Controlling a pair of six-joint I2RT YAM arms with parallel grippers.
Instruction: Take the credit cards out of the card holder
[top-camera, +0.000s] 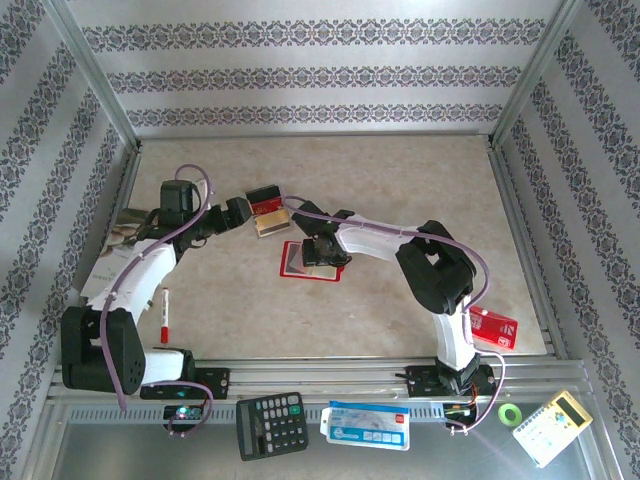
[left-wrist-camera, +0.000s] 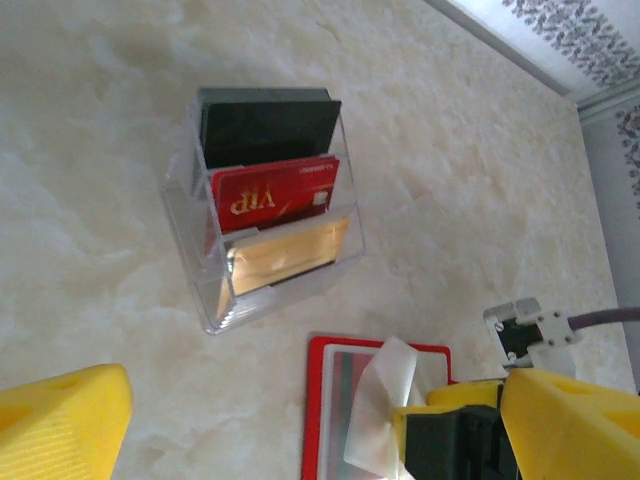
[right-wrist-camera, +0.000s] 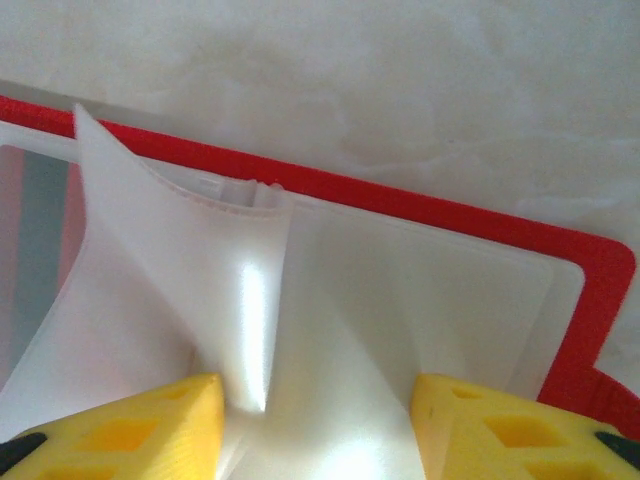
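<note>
**3 cards in the stand, R gripper at the holder's pocket**

I see the red card holder (top-camera: 292, 262) lying open near table centre, with the R gripper (top-camera: 322, 255) right on top of it. Its fingers are part-way spread, one each side of the holder's pale plastic pocket (right-wrist-camera: 330, 290), which is bunched up and lifted betw. them. Can't tell if they actually clamp it.

The L gripper (top-camera: 248, 212) hangs at the holder's 10 o'clock, fingers spread wide w/ nothing in them, just beside the clear tiered stand (left-wrist-camera: 205, 300). The stand carries 3 cards upright: black card (left-wrist-camera: 268, 125) at the back, red VIP card (left-wrist-camera: 275, 195) mid, gold card (left-wrist-camera: 290, 250) in front.

My read on progress: those 3 count as out, so prob. most of the job is done. A greyish strip shows under the pocket at 9 o'clock in the R wrist view. It's poss. a card still inside, but I can't confirm. Left to do: open the pockets, check, and pull whatever remains.
</note>
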